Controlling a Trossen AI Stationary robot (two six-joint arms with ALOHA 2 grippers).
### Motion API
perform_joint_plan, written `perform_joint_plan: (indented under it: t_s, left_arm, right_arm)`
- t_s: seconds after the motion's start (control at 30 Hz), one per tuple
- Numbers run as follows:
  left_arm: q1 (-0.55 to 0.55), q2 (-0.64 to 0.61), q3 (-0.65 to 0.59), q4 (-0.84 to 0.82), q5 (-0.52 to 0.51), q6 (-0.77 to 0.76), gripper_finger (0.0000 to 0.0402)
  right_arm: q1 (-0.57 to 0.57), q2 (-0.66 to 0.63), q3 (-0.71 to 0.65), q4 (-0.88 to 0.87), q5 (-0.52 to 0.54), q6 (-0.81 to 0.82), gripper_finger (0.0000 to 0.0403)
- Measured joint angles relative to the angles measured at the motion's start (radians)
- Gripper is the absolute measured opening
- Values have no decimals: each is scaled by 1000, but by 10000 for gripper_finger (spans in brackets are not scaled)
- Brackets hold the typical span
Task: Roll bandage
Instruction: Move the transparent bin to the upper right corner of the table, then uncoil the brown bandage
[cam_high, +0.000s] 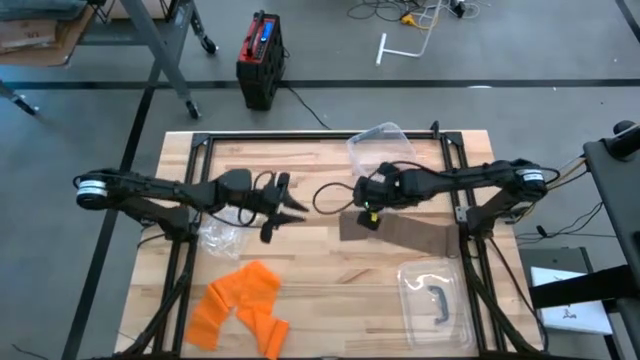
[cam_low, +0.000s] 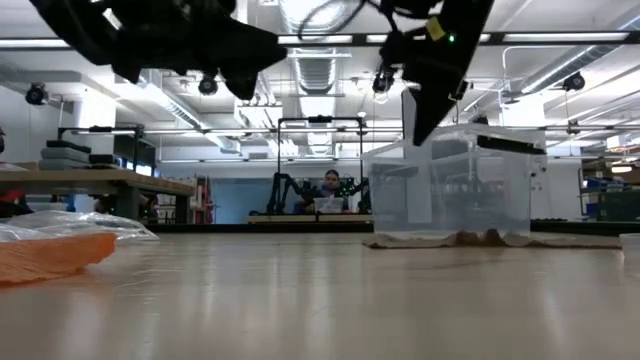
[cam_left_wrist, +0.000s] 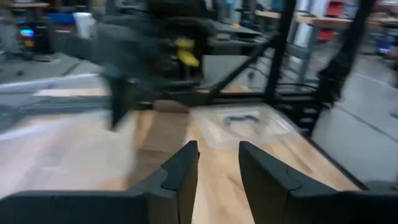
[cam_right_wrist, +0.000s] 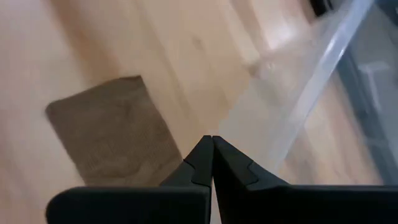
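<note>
A brown bandage (cam_high: 398, 233) lies flat and unrolled on the wooden table, right of centre; it also shows in the right wrist view (cam_right_wrist: 112, 127) and as a low strip in the low view (cam_low: 470, 238). My right gripper (cam_high: 366, 214) is shut and empty, above the bandage's left end and clear of the table (cam_low: 416, 125). My left gripper (cam_high: 288, 206) is open and empty, above the table's middle, left of the bandage, pointing toward it (cam_left_wrist: 217, 163).
A clear plastic box (cam_high: 380, 145) stands behind the bandage at the far edge. Its lid (cam_high: 432, 300) lies at the near right. Orange cloth strips (cam_high: 240, 305) lie at the near left, and a clear plastic bag (cam_high: 218, 238) lies by the left arm.
</note>
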Motion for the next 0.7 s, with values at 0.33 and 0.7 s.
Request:
perform_joint_plan:
  t_s: [0.33,0.7]
  left_arm:
    - [-31,-9,0,-44,-1,-1,110]
    - [-37,103,35,-15,-4,-7,110]
  right_arm:
    - [-149,-59,-2,-82,97,0,0]
    - [120,-191,-8,-79,-48,128,0]
